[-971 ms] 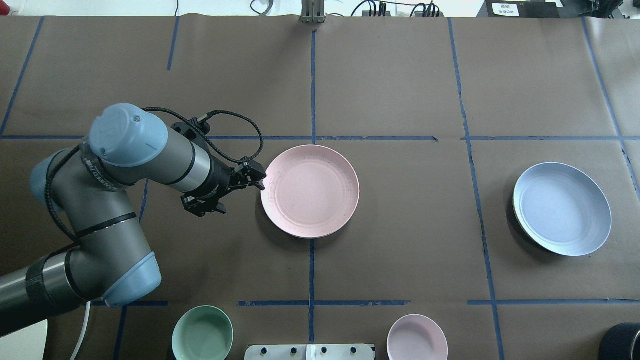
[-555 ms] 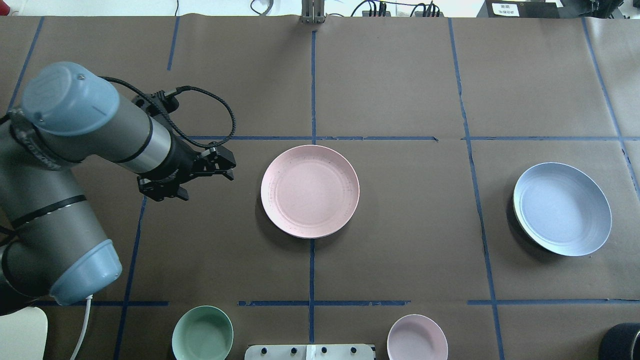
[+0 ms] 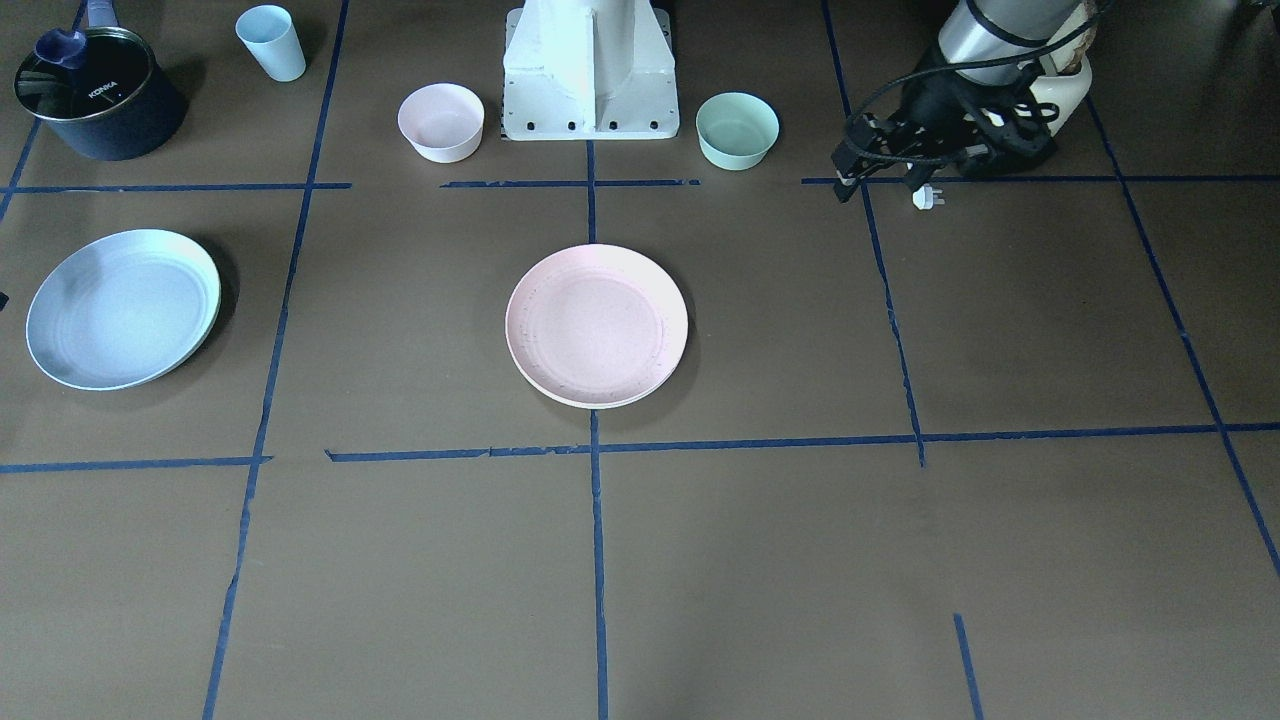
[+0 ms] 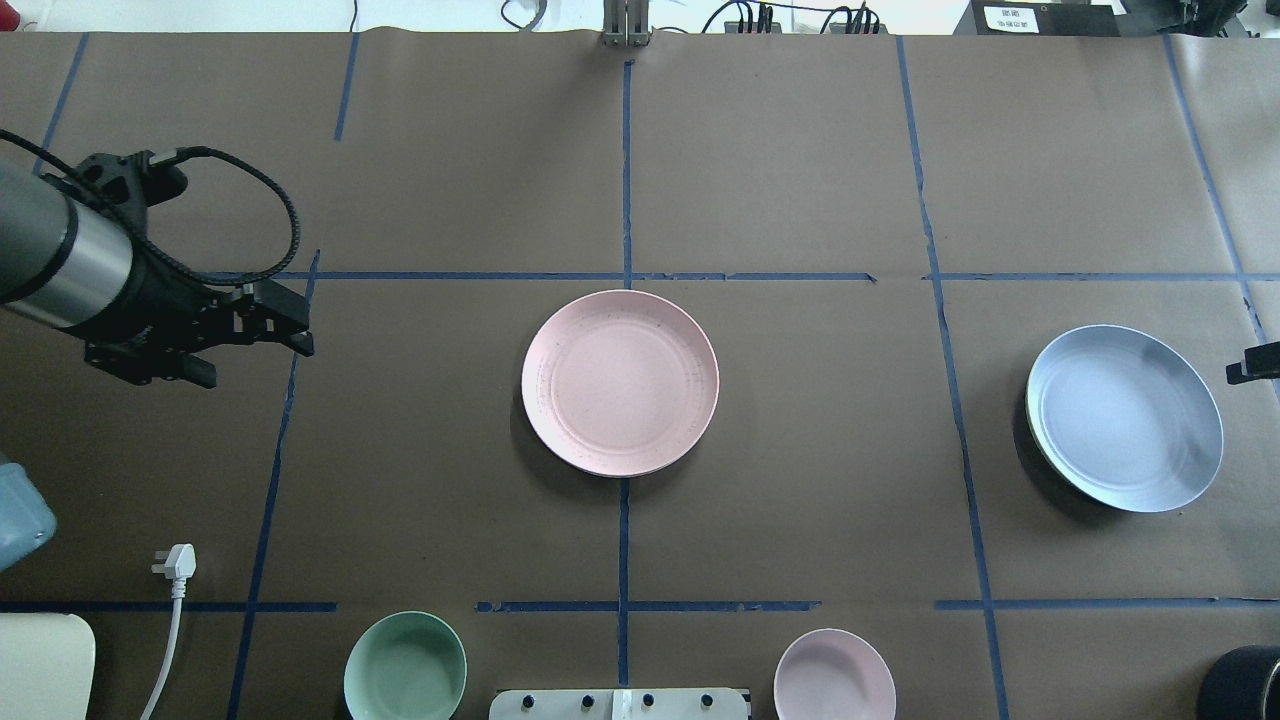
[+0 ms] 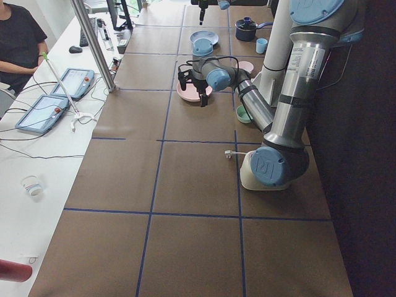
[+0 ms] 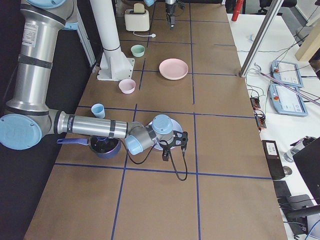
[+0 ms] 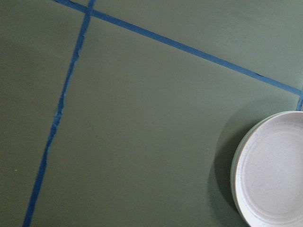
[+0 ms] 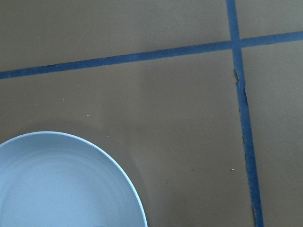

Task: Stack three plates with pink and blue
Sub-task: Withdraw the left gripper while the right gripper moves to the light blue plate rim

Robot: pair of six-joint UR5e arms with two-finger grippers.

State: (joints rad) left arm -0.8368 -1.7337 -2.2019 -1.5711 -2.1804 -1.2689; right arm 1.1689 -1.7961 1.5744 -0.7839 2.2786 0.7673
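Note:
The pale pink plate [image 4: 620,383] lies at the table's middle, also in the front view [image 3: 597,325] and the left wrist view [image 7: 272,175]. A cream rim shows under its edge, so it seems to sit on the cream plate, which is otherwise hidden. The pale blue plate [image 4: 1125,418] lies far right, also in the front view [image 3: 122,308] and the right wrist view [image 8: 61,184]. My left gripper [image 4: 300,335] is open and empty, well left of the pink plate. My right gripper [image 4: 1250,368] just enters at the right edge beside the blue plate, its fingers apart in the right side view [image 6: 173,146].
A mint bowl [image 4: 405,668] and a small pink bowl [image 4: 834,675] stand at the near edge beside the robot base [image 3: 590,70]. A dark pot [image 3: 97,92] and a blue cup [image 3: 271,42] stand near the right arm's side. A white plug [image 4: 175,560] lies at the left.
My left arm has drawn back to the left, away from the pink plate's edge. My right gripper's tip has come into view beside the blue plate. The plates have not moved.

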